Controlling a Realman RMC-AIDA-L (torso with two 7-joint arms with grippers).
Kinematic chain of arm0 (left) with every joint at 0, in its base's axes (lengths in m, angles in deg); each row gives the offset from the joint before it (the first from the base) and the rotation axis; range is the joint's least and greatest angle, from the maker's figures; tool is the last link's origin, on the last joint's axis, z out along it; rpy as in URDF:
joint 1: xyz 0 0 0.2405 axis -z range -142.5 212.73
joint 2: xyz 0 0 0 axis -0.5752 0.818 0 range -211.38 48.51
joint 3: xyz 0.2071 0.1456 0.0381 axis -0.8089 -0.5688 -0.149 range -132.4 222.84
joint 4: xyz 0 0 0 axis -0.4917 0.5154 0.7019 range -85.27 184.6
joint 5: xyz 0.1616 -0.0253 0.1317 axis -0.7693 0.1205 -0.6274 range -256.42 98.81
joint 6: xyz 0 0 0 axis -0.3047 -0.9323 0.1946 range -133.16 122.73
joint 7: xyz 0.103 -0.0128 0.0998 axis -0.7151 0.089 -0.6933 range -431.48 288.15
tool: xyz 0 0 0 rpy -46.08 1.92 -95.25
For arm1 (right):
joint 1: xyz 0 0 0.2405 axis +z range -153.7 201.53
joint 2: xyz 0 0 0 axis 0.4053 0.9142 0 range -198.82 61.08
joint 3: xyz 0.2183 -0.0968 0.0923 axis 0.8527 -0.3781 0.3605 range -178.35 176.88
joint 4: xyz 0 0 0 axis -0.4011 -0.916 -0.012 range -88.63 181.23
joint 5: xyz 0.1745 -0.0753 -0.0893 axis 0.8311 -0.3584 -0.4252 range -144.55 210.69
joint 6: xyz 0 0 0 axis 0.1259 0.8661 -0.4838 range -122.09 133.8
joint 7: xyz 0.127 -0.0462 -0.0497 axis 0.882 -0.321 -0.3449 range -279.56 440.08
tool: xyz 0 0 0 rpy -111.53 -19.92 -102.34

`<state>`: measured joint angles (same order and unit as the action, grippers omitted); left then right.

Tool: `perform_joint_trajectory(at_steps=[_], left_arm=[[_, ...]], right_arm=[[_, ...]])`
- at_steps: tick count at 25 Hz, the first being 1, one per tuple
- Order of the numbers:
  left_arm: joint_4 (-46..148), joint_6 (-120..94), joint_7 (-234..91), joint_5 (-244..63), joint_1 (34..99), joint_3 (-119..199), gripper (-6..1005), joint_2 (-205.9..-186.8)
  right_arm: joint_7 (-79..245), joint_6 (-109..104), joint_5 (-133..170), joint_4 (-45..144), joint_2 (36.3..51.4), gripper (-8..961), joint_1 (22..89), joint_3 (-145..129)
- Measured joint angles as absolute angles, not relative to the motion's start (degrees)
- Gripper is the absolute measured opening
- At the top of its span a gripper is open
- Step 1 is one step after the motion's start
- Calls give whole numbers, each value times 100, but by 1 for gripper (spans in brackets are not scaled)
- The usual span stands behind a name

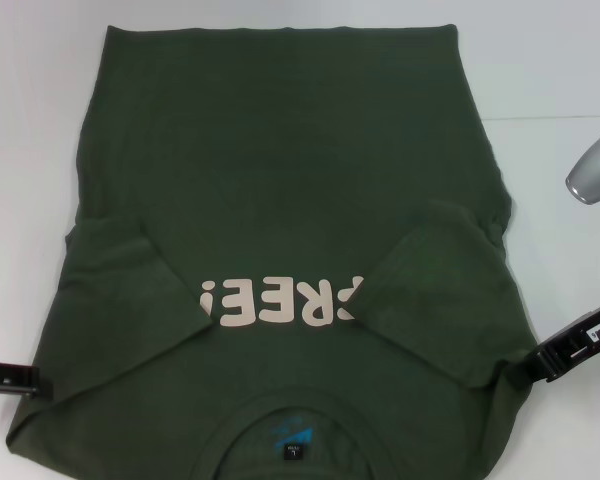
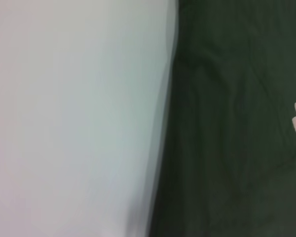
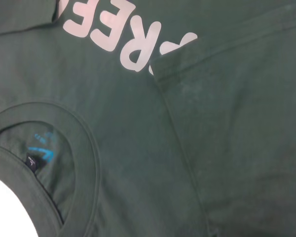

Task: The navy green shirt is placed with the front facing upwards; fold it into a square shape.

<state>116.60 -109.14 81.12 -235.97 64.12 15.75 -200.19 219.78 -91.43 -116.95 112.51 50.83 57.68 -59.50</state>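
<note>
You have the shirt (image 1: pixel 280 200) lying face up on the white surface (image 1: pixel 30 120), collar nearest the robot and hem at the far side, so the cream lettering (image 1: pixel 278 303) reads upside down from the head camera. Both sleeves are already turned inward over the chest: the left sleeve (image 1: pixel 120 290) lies diagonally up to the end of the lettering, and the right sleeve (image 1: pixel 430 290) covers part of its first letter. That narrows the body toward straight sides, which a square fold needs. Your left claw (image 1: pixel 2 380) sits low at the shirt's left edge near the shoulder, and your right claw (image 1: pixel 565 352) sits at the right edge, its tip gripping the fabric by the shoulder corner. Your right claw is closed on the cloth, but I cannot tell from any view whether your left claw is open or closed, or whether it has cloth in it. The left wrist camera shows only the shirt's edge against the surface; the right wrist camera looks down on the collar (image 3: pixel 84 148), the neck label (image 3: pixel 34 162) and the folded sleeve's hem. Judging by the paired placement at the shoulders, the next fold probably carries the collar end toward the hem; take both corners evenly, or the sleeves may slip out.
</note>
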Motion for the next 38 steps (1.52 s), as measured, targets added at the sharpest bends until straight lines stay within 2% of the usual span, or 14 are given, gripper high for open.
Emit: perform_joint_trajectory(at_steps=[38], left_arm=[[11277, -10452, 8110, -23938, 6440, 1033, 904, -20060]], right_arm=[[21965, -9197, -11555, 11195, 5093, 39, 5819, -5976]])
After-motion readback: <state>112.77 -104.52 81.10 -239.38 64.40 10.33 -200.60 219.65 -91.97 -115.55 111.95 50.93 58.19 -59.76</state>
